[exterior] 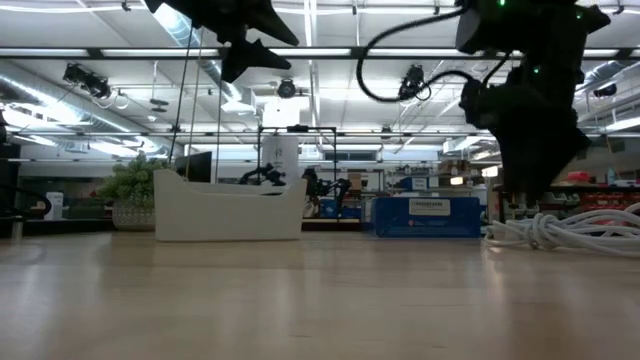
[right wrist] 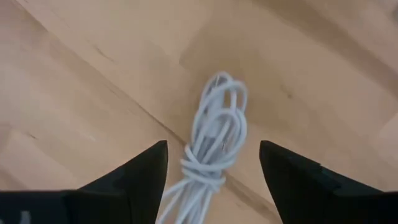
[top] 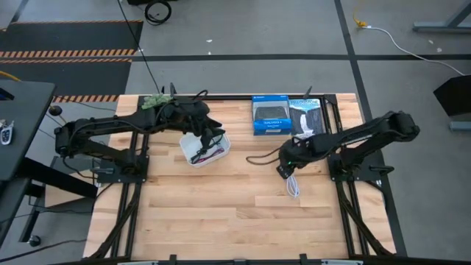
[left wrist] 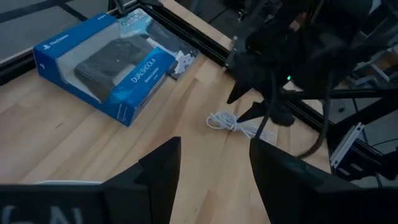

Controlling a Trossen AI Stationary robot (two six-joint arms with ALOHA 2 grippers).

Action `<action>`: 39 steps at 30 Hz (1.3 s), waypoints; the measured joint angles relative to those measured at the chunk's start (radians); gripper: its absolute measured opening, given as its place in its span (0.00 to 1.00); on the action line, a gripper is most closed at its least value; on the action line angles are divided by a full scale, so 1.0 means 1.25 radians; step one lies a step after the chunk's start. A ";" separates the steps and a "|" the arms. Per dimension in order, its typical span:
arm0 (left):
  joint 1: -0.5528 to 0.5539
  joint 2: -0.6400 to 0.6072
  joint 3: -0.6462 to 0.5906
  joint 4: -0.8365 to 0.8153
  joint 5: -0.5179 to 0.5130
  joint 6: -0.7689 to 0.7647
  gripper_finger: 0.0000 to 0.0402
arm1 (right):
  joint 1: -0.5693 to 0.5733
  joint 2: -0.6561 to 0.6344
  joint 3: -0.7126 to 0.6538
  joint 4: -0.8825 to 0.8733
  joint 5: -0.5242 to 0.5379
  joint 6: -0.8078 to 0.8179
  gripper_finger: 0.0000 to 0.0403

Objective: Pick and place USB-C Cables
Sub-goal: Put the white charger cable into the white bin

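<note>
The wooden table [top: 221,213] carries a white bin [top: 205,149] left of centre and two boxes at the far edge, one blue [top: 269,115], one darker [top: 305,116]. A white cable [top: 294,184] lies bundled on the bare wood, right of centre.

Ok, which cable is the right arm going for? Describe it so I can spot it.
Start at the blue retail box at the table's far edge, then come toward the near side to the right gripper. The white cable lies on bare wood just below its open fingers: a loosely knotted bundle, alone outside the white bin.
</note>
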State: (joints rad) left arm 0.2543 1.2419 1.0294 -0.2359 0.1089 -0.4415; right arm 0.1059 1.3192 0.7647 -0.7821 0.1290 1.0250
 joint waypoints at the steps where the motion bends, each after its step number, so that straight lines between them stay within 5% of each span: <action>1: 0.000 0.000 0.000 -0.001 0.000 0.000 0.50 | 0.007 0.018 0.000 0.000 0.000 0.007 0.65; 10: -0.005 0.000 0.000 -0.005 0.001 0.000 0.49 | 0.042 0.136 0.000 -0.001 0.001 -0.006 0.61; 21: -0.005 0.001 0.000 -0.005 0.002 0.001 0.49 | 0.073 0.170 0.001 0.024 0.052 -0.024 0.32; 26: -0.005 0.001 0.000 0.019 0.022 0.000 0.50 | 0.073 0.129 0.000 0.031 0.111 -0.008 0.21; 39: -0.020 0.001 0.000 0.026 0.015 -0.003 0.67 | 0.023 -0.109 0.063 0.200 0.218 -0.214 0.20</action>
State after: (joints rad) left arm 0.2293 1.2430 1.0294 -0.2037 0.1280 -0.4450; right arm 0.1342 1.1834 0.8436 -0.5318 0.4009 0.7572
